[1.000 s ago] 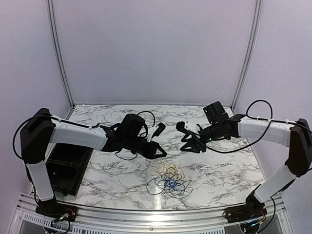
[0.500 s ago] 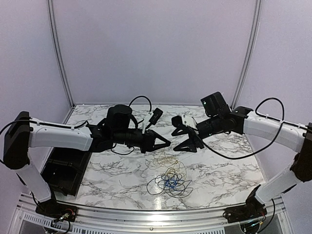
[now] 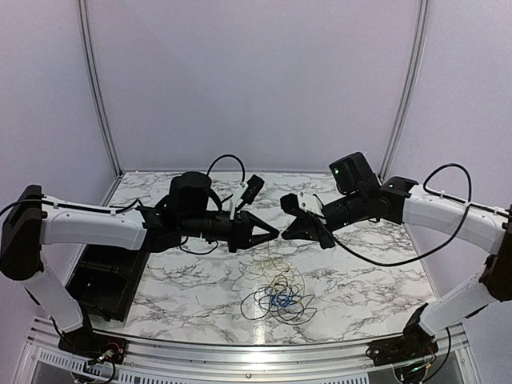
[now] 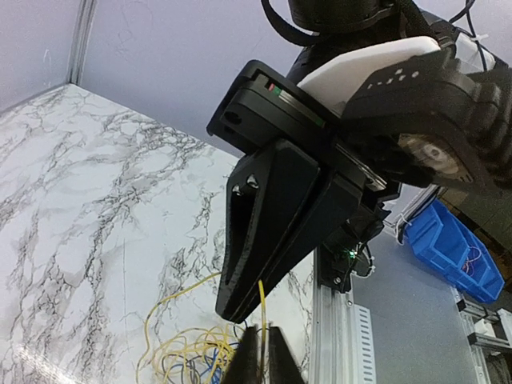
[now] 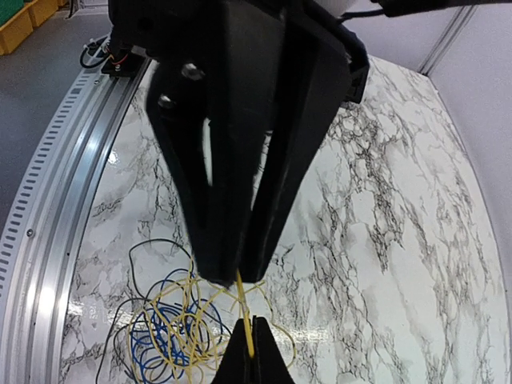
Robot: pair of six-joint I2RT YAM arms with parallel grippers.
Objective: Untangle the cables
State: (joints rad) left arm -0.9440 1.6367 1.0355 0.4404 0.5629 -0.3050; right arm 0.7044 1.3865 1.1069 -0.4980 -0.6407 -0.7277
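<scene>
Yellow cable (image 5: 246, 320) rises from the tangle (image 3: 278, 300); left gripper (image 3: 274, 234) is letting go of it and right gripper (image 3: 286, 234) pinches it, tips nearly touching.

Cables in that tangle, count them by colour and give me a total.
yellow cable: 1
blue cable: 1
black cable: 1, possibly more; the loops are too tangled to tell
Total: 3 at least

The marble table (image 3: 360, 280) carries a loose tangle of cables (image 3: 278, 300).
</scene>
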